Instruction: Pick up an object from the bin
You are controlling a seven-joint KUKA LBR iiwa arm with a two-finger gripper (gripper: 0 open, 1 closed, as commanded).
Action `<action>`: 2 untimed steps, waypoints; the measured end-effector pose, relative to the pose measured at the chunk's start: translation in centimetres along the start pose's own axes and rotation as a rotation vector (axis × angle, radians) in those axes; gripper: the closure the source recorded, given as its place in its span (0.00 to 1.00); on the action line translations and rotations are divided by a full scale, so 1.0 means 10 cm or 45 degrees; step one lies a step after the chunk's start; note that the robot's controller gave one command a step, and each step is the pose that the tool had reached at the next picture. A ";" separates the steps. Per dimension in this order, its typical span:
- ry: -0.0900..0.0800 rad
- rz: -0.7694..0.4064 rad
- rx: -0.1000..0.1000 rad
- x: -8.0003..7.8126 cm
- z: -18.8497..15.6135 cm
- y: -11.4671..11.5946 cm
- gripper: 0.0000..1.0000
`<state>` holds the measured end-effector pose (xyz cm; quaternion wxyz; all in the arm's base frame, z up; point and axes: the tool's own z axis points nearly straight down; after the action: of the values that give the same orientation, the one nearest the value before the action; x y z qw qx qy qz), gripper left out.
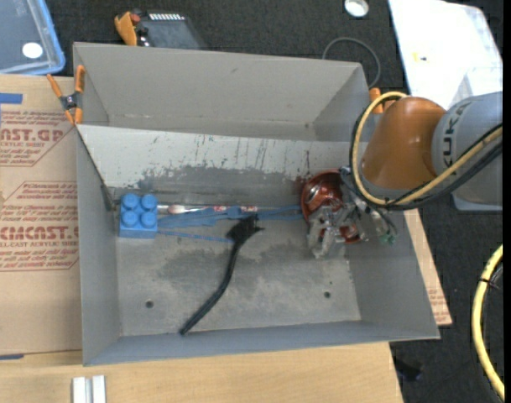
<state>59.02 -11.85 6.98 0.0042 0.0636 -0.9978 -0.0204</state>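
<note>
My gripper (329,232) is low at the bin's right side, just in front of the back wall. A shiny red-brown rounded thing (320,193) lies right against it on the far side, partly covered by the gripper. A long blue stick-like thing (213,213) stretches leftward from the gripper along the back of the floor. A black long-handled brush (224,275) lies diagonally across the middle, its head (245,227) resting by the blue stick.
A blue studded building block (138,213) sits at the left end of the blue stick, near the left wall. The orange-covered arm comes in over the right rim. The floor in front of the gripper and at the front left is bare grey metal.
</note>
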 end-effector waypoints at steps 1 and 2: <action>-0.007 0.003 0.005 0.04 0.00 0.01 1.00; 0.003 -0.025 0.003 0.13 -0.60 0.14 1.00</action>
<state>57.64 -10.87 13.03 0.0051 0.0733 -0.9971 -0.0192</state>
